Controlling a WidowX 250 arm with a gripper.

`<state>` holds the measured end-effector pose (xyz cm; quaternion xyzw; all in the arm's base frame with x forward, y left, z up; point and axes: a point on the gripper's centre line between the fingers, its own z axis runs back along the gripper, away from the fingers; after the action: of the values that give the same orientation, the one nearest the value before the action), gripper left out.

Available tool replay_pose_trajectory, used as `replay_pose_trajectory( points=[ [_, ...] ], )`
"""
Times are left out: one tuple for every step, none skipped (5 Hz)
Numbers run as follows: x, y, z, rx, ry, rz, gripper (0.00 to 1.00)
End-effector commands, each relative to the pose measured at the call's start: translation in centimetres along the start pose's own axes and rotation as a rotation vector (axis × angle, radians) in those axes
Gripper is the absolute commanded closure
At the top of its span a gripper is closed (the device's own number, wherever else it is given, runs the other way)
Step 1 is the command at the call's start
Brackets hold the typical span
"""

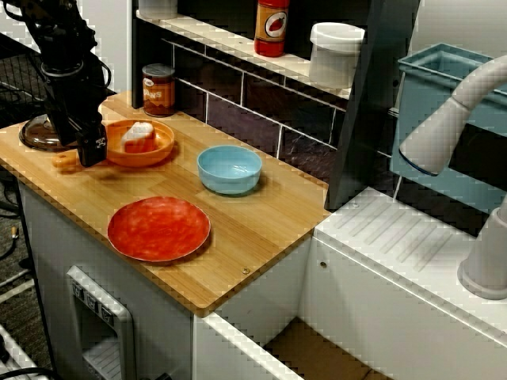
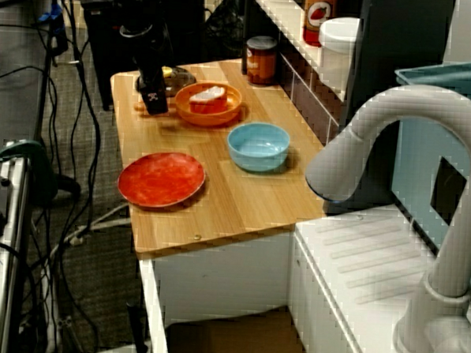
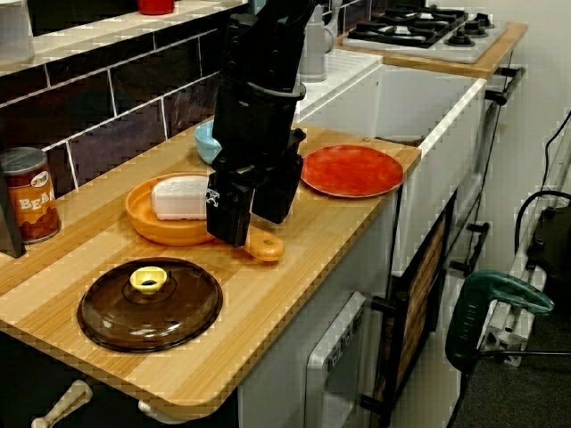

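Your pincer (image 3: pixel 252 227), the one black gripper on the arm, stands upright with its tips down on the wooden counter (image 1: pixel 261 214). It is at the handle (image 3: pixel 265 246) of the orange pan (image 3: pixel 147 223). Seen from the lid end of the counter, its two fingers (image 3: pixel 228 214) are almost fully open, one on each side of the handle. The rounded end of the handle pokes out just beneath them. You cannot tell from any view whether the pads are clamped on the handle or merely straddle it.

The pan sits near the tiled back wall, toward the end of the counter away from the sink. Its long axis runs across the counter's width. The bowl is on the wall side and the handle points toward the front edge, angled a little toward the lid. The pan lies flat.

Counting what is there:
- One orange pan, with one white-topped block (image 3: pixel 181 196) lying inside it.
- One brown lid (image 3: pixel 178 303) with a yellow knob, flat on the counter just beyond the pan, at the far end from the sink.
- One bean can (image 1: pixel 158 89), upright against the wall beside the pan.
- One blue bowl (image 1: pixel 230 169), near the pan on its sink side.
- One red plate (image 1: pixel 158 229), close to the front edge and apart from both.
- On the shelf above, one red bottle (image 1: pixel 272 28) and two white tubs (image 1: pixel 335 54).
- One grey faucet (image 2: pixel 380 129), rising over the sink.
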<state>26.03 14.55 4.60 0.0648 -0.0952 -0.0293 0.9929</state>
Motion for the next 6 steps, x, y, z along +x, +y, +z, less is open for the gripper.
replay_pose_trajectory(
  points=[
    [-0.2,0.7,0.2,0.01,0.006,0.005,0.0],
    [-0.1,1.0,0.2,0.007,0.007,0.012,0.0],
    [0.1,1.3,0.2,0.0,0.018,0.019,0.0],
    [0.1,1.6,0.4,-0.005,-0.006,0.029,1.0],
    [0.2,1.8,0.6,-0.017,-0.01,0.041,1.0],
    [0.1,1.8,0.6,-0.012,-0.006,0.045,1.0]
  ],
)
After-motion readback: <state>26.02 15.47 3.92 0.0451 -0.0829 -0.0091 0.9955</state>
